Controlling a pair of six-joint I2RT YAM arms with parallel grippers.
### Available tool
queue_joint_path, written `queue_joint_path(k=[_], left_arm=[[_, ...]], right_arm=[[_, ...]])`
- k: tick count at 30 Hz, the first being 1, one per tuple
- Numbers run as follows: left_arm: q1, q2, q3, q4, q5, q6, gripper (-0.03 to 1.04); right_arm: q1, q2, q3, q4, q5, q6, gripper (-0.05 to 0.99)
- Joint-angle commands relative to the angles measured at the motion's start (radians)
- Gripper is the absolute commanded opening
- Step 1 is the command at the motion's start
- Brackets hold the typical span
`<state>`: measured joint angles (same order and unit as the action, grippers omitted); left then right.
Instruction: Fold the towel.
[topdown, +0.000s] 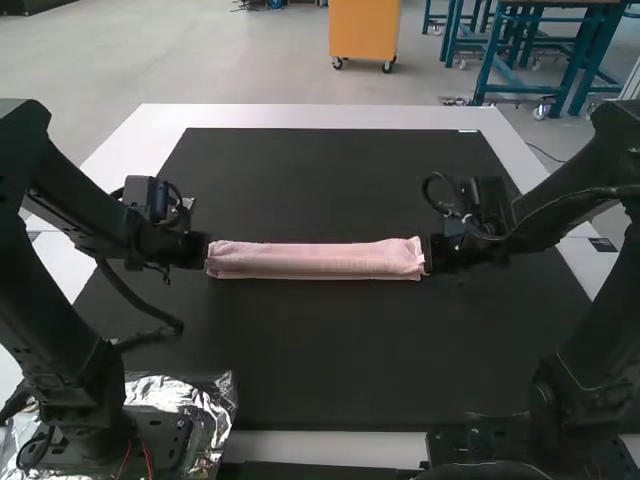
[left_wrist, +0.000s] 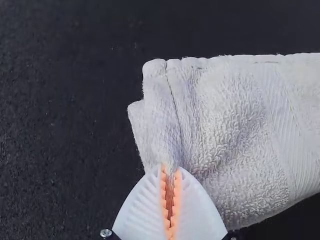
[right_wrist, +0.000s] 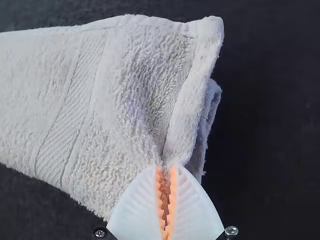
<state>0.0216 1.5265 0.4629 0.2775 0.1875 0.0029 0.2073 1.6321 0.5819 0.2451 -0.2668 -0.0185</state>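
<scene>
The pink towel (topdown: 315, 260), folded into a long narrow strip with several layers seen at its ends, is held crosswise at the middle of the black mat (topdown: 320, 350) on the white worktop (topdown: 300, 115). Its end toward the mat's left side is pinched between the closed fingers of the left gripper (topdown: 207, 252), and its end toward the mat's right side is nipped likewise by the right gripper (topdown: 430, 255). Crumpled foil (topdown: 218, 402) is seen by the mat's near left corner.
</scene>
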Motion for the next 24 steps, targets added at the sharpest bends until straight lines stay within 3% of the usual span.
queue_joint_path(k=[1,3,4,5,7,9,15,24], left_arm=[[0.011,-0.034,-0.035,0.038,-0.037,0.000,0.08],[0.011,-0.034,-0.038,0.037,-0.039,0.003,0.45],[0.009,-0.034,-0.036,0.034,-0.039,0.003,0.55],[0.011,-0.037,-0.035,0.034,-0.039,0.000,0.59],[0.014,-0.049,-0.030,0.034,-0.037,-0.004,0.77],[0.014,-0.071,-0.027,0.035,-0.036,-0.021,0.96],[0.015,-0.146,-0.021,0.071,-0.037,-0.061,0.98],[0.015,-0.160,-0.029,0.071,-0.036,-0.061,0.97]], right_arm=[[-0.003,0.025,-0.005,0.006,0.018,0.003,0.10],[-0.011,0.025,-0.002,0.003,0.021,0.003,0.40],[-0.013,0.023,0.006,0.002,0.024,0.005,0.58],[-0.013,0.018,0.015,-0.009,0.023,0.005,0.67],[-0.013,-0.003,0.032,-0.043,0.024,0.002,0.81],[-0.009,-0.037,0.041,-0.050,0.023,0.006,0.86],[-0.002,-0.072,0.045,-0.049,0.026,0.015,0.89],[0.027,-0.014,0.045,0.000,0.035,0.015,0.90]])
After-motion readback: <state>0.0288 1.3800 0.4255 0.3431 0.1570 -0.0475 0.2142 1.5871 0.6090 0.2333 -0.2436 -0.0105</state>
